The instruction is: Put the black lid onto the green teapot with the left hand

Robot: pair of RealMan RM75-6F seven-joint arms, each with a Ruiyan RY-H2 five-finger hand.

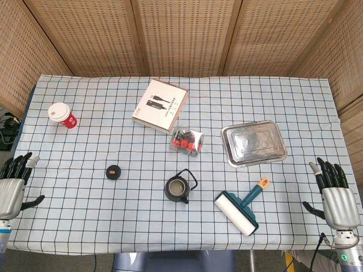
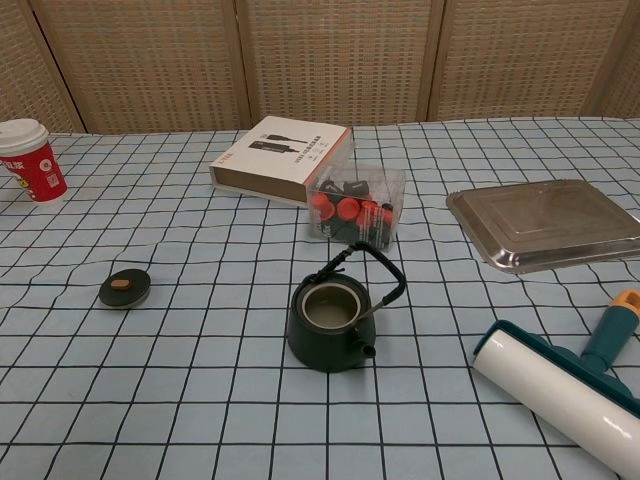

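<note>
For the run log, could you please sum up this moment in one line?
phase: pre-reach | left hand: open, at table edge | right hand: open, idle | black lid: on cloth | green teapot: uncovered, upright

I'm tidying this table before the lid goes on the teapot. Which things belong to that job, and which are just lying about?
Belongs to the job:
black lid
green teapot
left hand, open, at the table's edge

Just lying about:
red paper cup
flat box
clear box of small red and black parts
metal tray
lint roller
right hand, open
</note>
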